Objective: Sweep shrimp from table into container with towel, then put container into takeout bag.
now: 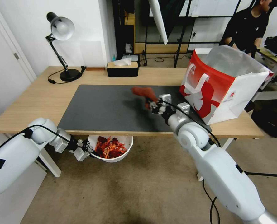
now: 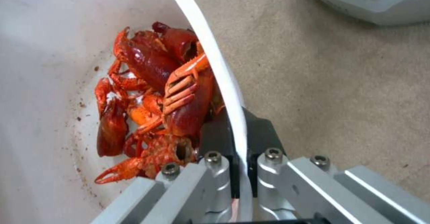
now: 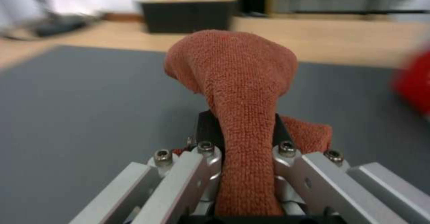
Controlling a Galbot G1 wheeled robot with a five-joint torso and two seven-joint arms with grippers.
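— Right gripper [image 1: 151, 102]?
— Pinching the towel [image 1: 143, 91] above the mat [image 1: 104, 109], bag [image 1: 222, 84] at three o'clock.
— Left gripper [image 1: 89, 150]?
— Clamped on the container [image 1: 121, 155] rim below the table [image 1: 35, 99] edge; shrimp [image 1: 108, 148] inside, far rim hidden.

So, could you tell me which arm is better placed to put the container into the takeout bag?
Left: its tool already grips the container rim below the table edge; the right tool holds the towel.

Shrimp [image 1: 109, 148] piled in white container [image 1: 123, 155] below table [image 1: 35, 102] edge; towel [image 1: 144, 92] above mat.
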